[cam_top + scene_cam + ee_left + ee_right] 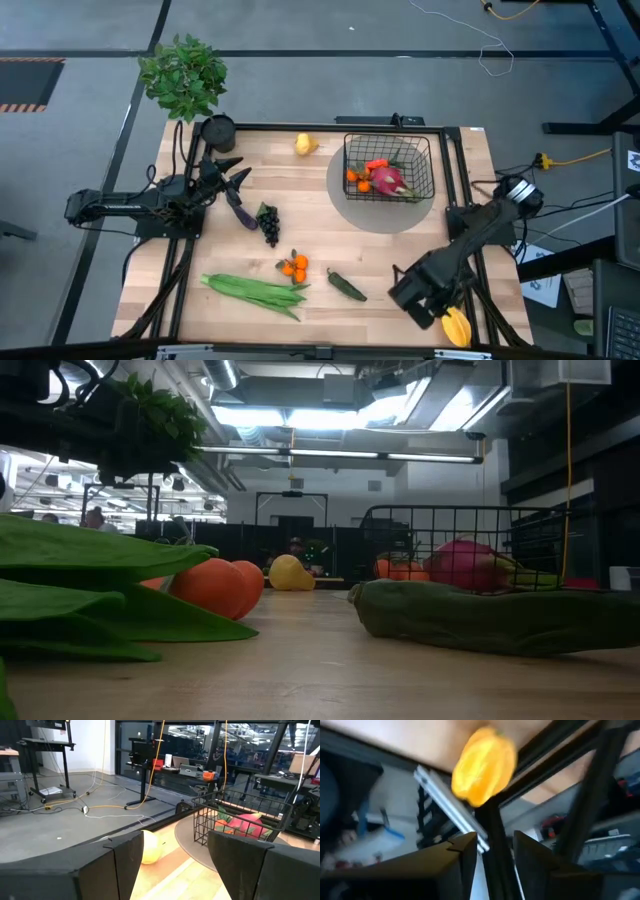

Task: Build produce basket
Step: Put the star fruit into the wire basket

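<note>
**Meanwhile, the starfruit sits near the tabletop's edge**

Overhead, the black wire-mesh basket (pixel 390 168) stands on a round grey mat (pixel 345 205) at the far right of the wooden tabletop (pixel 400 255), already holding a pink dragon fruit (pixel 388 180) and small orange fruits (pixel 360 182). Loose produce lies apart on the wood: a yellow pear (pixel 305 144) at the far edge, a purple eggplant (pixel 241 213) beside dark grapes (pixel 269 223), an orange cluster (pixel 294 266), long green beans (pixel 255 291) and a green pepper (pixel 346 285).

The right pincer (pixel 428 308) hangs at the near right corner, just beside the yellow starfruit (pixel 457 327), which lies on the wood beside the black frame rail. Its wrist camera shows what the overhead cannot: the two dark fingers (pixel 465 851) stand apart with nothing between them, the starfruit (pixel 483 765) ahead of the tips and not gripped.

The left pincer (pixel 230 178) waits at the left side near a round black cup (pixel 217 131) and a leafy potted plant (pixel 184 75); its fingers (pixel 125 855) are spread wide and empty, facing the pear (pixel 150 846) and basket (pixel 235 817).

The table-level camera shows the left arm at upper left (only beans (pixel 70 595), oranges (pixel 215 585), pepper (pixel 500 618) close up).
</note>
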